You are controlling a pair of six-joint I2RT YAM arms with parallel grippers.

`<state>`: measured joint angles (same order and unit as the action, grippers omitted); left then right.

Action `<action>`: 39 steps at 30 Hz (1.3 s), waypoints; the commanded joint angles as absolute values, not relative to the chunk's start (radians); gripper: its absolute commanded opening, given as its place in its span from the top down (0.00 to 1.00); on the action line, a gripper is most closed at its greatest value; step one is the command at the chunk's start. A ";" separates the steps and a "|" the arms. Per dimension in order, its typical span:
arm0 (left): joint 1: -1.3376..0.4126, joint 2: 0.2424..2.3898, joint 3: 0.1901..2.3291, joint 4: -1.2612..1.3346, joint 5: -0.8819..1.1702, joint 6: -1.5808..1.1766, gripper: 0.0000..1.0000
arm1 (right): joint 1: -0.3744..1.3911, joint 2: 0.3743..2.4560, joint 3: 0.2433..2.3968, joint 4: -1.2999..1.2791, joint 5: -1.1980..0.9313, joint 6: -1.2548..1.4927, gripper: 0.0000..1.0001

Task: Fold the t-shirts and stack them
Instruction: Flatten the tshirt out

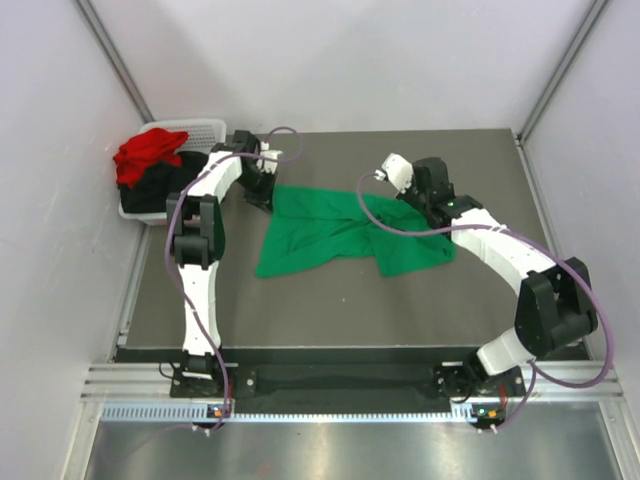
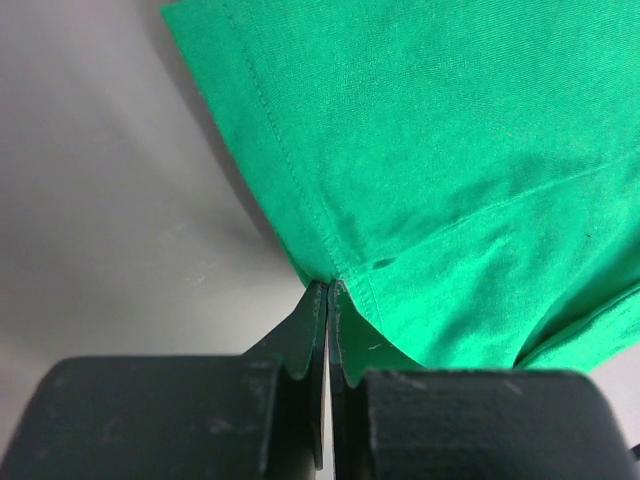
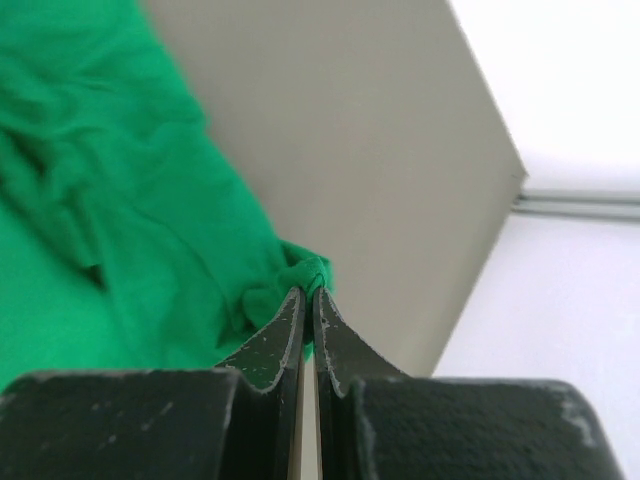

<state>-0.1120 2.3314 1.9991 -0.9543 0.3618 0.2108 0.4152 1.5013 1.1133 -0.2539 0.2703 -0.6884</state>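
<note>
The bright green t-shirt (image 1: 340, 232) lies crumpled and partly spread on the dark table (image 1: 400, 300). My left gripper (image 1: 263, 195) is shut on its far left corner; in the left wrist view the jaws (image 2: 329, 286) pinch the stitched hem of the green cloth (image 2: 450, 150). My right gripper (image 1: 433, 214) is shut on the shirt's right edge; in the right wrist view the jaws (image 3: 308, 292) pinch a small bunch of the green cloth (image 3: 120, 220). The red t-shirt (image 1: 148, 153) and the black t-shirt (image 1: 165, 185) lie heaped in the white basket (image 1: 200, 128).
The basket stands at the table's far left corner, just left of my left arm. White walls enclose the table on three sides. The table's far right edge (image 3: 480, 250) shows in the right wrist view.
</note>
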 commanded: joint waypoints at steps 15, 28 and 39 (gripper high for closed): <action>-0.107 2.143 2.115 -0.873 0.239 0.224 1.00 | 0.268 1.974 1.609 -0.072 0.394 -0.712 0.95; -0.143 2.155 2.048 -0.884 0.222 0.248 1.00 | 0.036 2.039 1.807 -0.435 0.072 -0.466 0.30; -0.147 2.172 2.025 -0.893 0.178 0.275 1.00 | 0.008 2.143 1.796 -0.537 -0.060 -0.469 0.45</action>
